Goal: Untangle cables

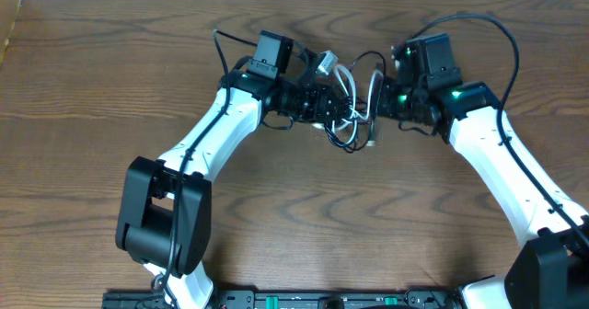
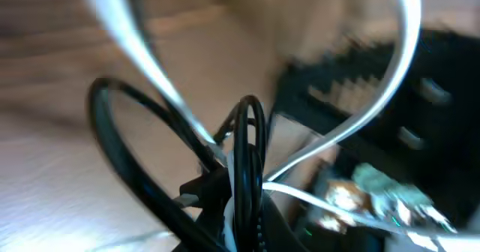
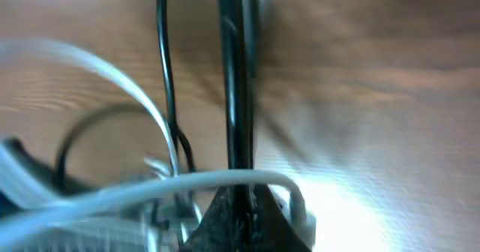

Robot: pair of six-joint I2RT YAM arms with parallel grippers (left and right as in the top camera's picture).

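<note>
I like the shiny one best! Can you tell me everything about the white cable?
The white cable is a thin, smooth, glossy cord that looks like plastic. It bends into several loops and is tangled with the black cable, crossing it in places. The tangle sits over the wooden table, between the left gripper and the right gripper. Both are shut at the bundle. I cannot tell whether either one pinches the white cord.

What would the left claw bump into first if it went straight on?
The left claw points at the cable tangle it grips; right behind that, seemingly level, sits the right claw.
</note>
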